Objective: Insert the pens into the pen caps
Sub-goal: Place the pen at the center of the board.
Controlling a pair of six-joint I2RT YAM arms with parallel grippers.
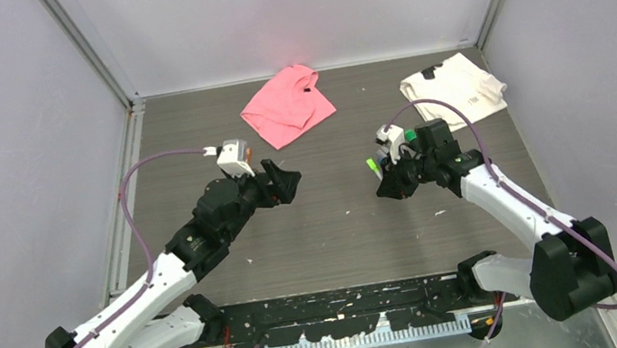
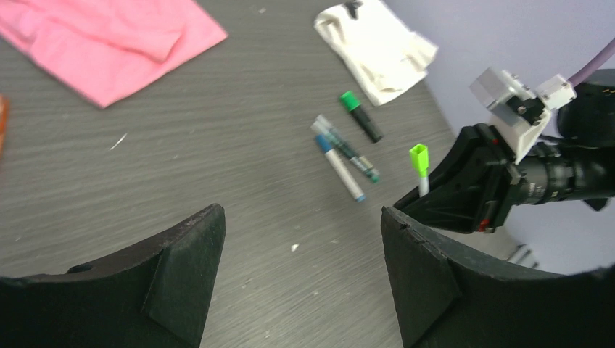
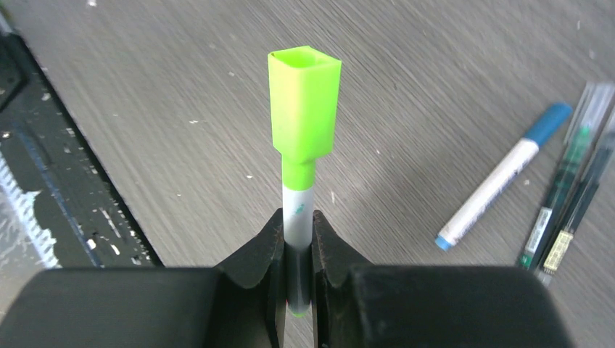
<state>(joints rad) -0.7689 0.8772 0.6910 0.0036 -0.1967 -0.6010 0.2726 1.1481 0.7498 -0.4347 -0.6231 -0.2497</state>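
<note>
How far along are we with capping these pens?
Looks done: the blue-capped white pen and the green-capped black pen lie capped. In hand: the right gripper clamps a white pen wearing a bright green cap; the left gripper is open, empty. Left to check: two dark green pens, caps unclear.

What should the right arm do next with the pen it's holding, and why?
Probably lower it and set it down beside the other pens. The right pincer is shut on a white pen whose green cap already looks fitted, and the left pincer is open and empty. Whether the cap is fully seated I can't tell.
</note>
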